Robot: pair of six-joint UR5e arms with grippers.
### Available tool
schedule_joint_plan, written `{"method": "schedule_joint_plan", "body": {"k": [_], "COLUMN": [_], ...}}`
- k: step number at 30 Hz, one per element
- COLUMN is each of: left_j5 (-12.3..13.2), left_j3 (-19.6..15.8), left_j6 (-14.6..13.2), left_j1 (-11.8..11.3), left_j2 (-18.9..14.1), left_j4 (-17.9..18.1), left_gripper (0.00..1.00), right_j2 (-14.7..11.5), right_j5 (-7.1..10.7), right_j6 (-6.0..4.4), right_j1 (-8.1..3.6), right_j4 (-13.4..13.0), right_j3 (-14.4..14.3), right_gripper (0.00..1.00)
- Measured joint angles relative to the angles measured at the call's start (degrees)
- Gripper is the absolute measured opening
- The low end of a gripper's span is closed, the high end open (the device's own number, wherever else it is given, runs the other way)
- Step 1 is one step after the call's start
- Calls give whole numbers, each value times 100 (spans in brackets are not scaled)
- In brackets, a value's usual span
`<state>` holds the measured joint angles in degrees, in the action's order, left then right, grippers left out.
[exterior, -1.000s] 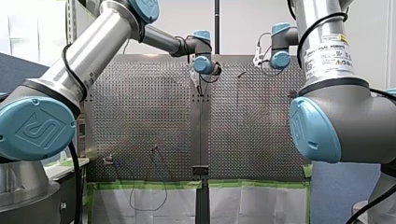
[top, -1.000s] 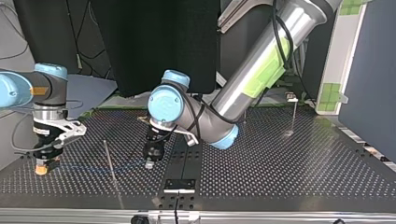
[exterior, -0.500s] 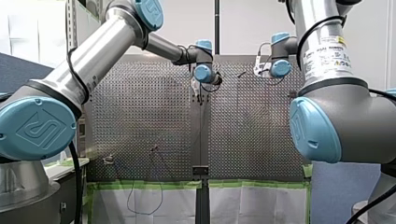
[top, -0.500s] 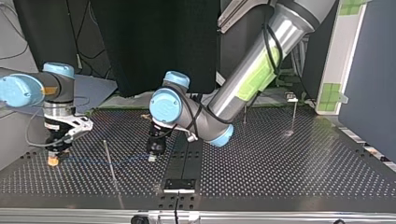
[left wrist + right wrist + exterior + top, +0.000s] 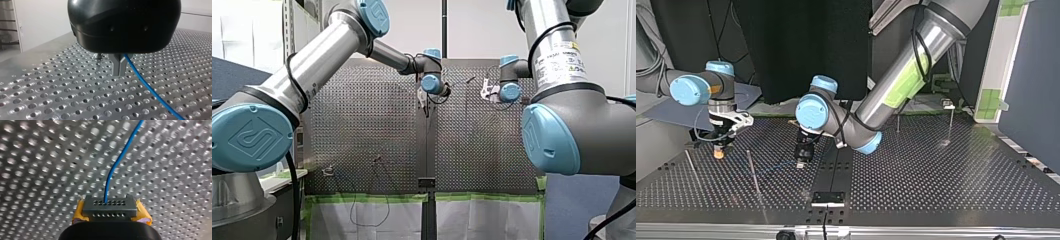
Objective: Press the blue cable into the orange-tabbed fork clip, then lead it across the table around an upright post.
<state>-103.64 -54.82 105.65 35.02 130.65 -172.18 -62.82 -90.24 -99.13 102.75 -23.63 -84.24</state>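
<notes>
One clenched on the blue cable (image 5: 117, 162), the other on the grey block at its end, my left tool (image 5: 119, 68) is anchoring as my right tool (image 5: 718, 151) is swinging toward the upright post (image 5: 752, 170), beginning routing.

My right arm's yellow-padded tool (image 5: 718, 153) has travelled from the left side of the perforated metal table (image 5: 936, 180) in the top view toward the middle and farther from the camera. My left arm's black tool (image 5: 799, 165) has edged back slightly. The thin blue cable (image 5: 776, 168) between them now spans a shorter stretch.
</notes>
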Motion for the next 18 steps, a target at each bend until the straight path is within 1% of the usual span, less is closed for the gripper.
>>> {"method": "schedule_joint_plan", "body": {"k": [5,10,12,13,14,15,18], "left_j5": [-32,-76,-92,-96,-94,-88,-74], "left_j3": [-25,-151,-175,-183,-187,-192,-195], "left_j6": [-8,-9,-9,-10,-14,-22,-68], "left_j1": [5,7,9,12,14,14,21], "left_j2": [10,13,11,12,13,13,14], "left_j4": [38,187,216,229,241,257,316], "left_gripper": [0,0,0,9,9,15,15], "right_j2": [26,163,252,317,365,404,477], "right_j5": [4,6,6,6,6,6,-1], "right_j6": [-104,-99,-87,-80,-75,-72,-55], "right_j1": [63,147,176,189,197,203,209], "right_j4": [-299,-584,-687,-757,-812,-867,-1020], "right_j3": [-296,-559,-599,-615,-624,-628,-636], "right_gripper": [0,0,0,0,0,0,0]}}
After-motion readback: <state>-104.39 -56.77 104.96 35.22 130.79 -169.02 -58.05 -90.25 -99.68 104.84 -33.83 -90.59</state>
